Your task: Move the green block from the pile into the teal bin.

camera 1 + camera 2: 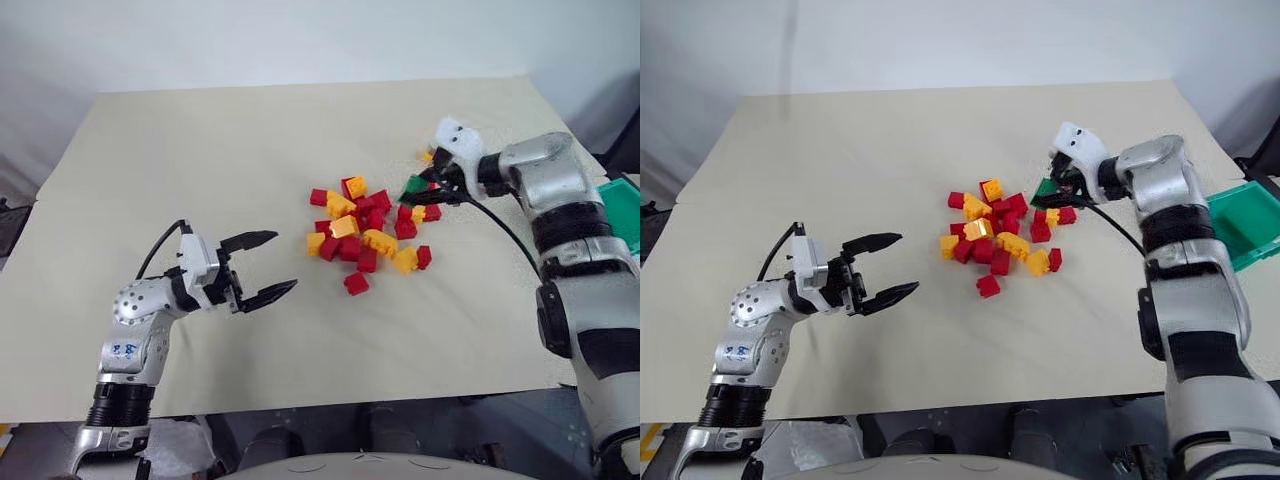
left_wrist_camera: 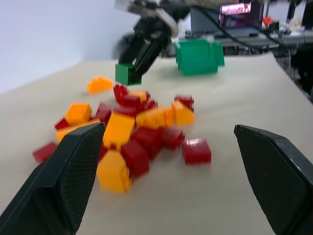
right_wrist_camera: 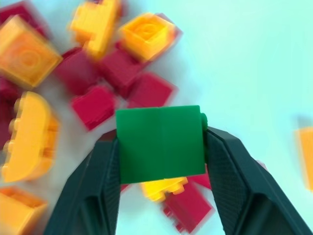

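Head views: left gripper (image 1: 262, 267) is sitting nearest, fingers spread wide, holding nothing, short of the pile (image 1: 366, 229). Right gripper (image 1: 428, 187) is pinching the green block (image 1: 415, 185) above the pile's right edge; the teal bin (image 1: 1250, 222) is lying well to the right.

Left wrist view: block (image 2: 127, 73) is hanging clear of the bricks, though blur is leaving the clearance uncertain.

Right wrist view: fingers (image 3: 95, 183) are clamping the block's side faces. Risk: smooth walls are offering little bite, so a quick swing could slip it loose before the bin.
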`<control>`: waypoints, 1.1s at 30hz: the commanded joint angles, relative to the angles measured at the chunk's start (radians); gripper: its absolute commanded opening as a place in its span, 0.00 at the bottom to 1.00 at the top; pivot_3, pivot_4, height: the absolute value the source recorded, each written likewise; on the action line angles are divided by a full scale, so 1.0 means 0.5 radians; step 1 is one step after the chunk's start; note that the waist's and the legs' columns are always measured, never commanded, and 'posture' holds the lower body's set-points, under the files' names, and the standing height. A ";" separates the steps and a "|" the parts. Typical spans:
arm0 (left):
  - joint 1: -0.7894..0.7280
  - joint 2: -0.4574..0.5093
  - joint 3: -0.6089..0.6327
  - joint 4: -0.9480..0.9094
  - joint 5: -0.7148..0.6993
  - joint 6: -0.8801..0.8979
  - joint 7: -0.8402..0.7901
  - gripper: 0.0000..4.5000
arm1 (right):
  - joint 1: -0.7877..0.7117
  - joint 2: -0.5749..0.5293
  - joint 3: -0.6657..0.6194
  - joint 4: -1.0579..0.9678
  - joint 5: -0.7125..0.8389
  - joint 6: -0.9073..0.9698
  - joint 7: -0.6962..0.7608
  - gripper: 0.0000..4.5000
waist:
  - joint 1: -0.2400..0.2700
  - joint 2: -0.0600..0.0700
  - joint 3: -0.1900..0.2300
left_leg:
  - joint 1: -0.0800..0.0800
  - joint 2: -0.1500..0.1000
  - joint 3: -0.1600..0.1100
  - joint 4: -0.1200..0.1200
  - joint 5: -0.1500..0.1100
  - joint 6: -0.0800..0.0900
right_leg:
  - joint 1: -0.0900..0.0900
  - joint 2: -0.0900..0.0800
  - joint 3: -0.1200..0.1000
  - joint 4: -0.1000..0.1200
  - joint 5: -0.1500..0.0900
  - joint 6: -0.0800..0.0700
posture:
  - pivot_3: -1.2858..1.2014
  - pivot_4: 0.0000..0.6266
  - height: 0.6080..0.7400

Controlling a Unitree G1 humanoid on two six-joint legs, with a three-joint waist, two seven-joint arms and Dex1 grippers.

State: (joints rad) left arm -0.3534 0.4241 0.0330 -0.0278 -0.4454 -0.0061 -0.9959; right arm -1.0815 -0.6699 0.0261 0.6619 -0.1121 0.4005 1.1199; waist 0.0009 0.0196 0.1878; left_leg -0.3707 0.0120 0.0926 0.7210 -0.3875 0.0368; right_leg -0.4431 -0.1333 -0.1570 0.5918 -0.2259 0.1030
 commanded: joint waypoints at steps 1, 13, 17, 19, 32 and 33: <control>-0.114 -0.081 -0.113 -0.023 0.099 0.017 0.103 1.00 | 0.306 -0.137 -0.418 -0.758 0.218 0.379 -0.207 0.46 | 0.018 0.000 0.000 | -0.001 -0.001 0.000 0.000 0.000 0.000 | 0.000 -0.001 0.000 0.000 0.000 0.000 | 0.52 0.24 1.00; -0.633 -0.283 -0.330 0.461 0.302 -0.057 0.060 1.00 | 1.238 -0.478 -1.267 -1.378 0.189 0.796 -0.922 0.46 | 0.048 0.000 0.000 | 0.003 -0.004 0.013 0.000 0.002 0.003 | 0.002 0.002 0.004 -0.001 0.002 0.002 | 0.52 0.24 1.00; -0.777 -0.375 -0.367 0.663 0.371 -0.136 0.072 1.00 | 1.247 -0.457 -1.212 -1.112 0.200 0.648 -1.115 0.46 | 0.032 0.000 0.000 | 0.006 -0.013 0.017 -0.002 0.002 0.003 | 0.002 0.003 0.007 0.000 0.002 0.002 | 0.52 0.24 1.00; -0.818 -0.421 -0.377 0.722 0.399 -0.145 0.090 1.00 | 1.198 -0.443 -1.165 -0.947 0.216 0.572 -1.188 0.46 | 0.024 0.000 0.000 | 0.007 -0.014 0.018 -0.003 0.004 0.003 | 0.002 0.003 0.009 -0.001 0.002 0.002 | 0.52 0.24 1.00; -0.931 -0.519 -0.385 0.787 0.429 -0.062 0.116 1.00 | 0.978 -0.574 -0.955 -0.276 0.251 0.070 -1.372 1.00 | 0.013 0.000 0.000 | 0.006 -0.010 0.016 -0.005 0.009 0.007 | 0.002 -0.003 0.012 -0.002 0.004 0.006 | 0.52 0.24 1.00; -0.936 -0.526 -0.369 0.787 0.414 -0.043 0.122 1.00 | 0.990 -0.590 -0.952 -0.292 0.260 0.058 -1.354 1.00 | 0.016 0.000 0.000 | 0.005 -0.010 0.016 -0.005 0.010 0.007 | 0.002 -0.003 0.012 -0.002 0.005 0.007 | 0.52 0.24 1.00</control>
State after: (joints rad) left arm -0.7912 0.1706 -0.1724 0.3938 -0.2155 -0.0354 -0.9458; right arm -0.5804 -0.9170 -0.4376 0.5516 0.0061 0.4582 0.4355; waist 0.0088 0.0196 0.1876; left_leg -0.3682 0.0070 0.1006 0.7185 -0.3827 0.0404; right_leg -0.4422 -0.1347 -0.1511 0.5905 -0.2235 0.1065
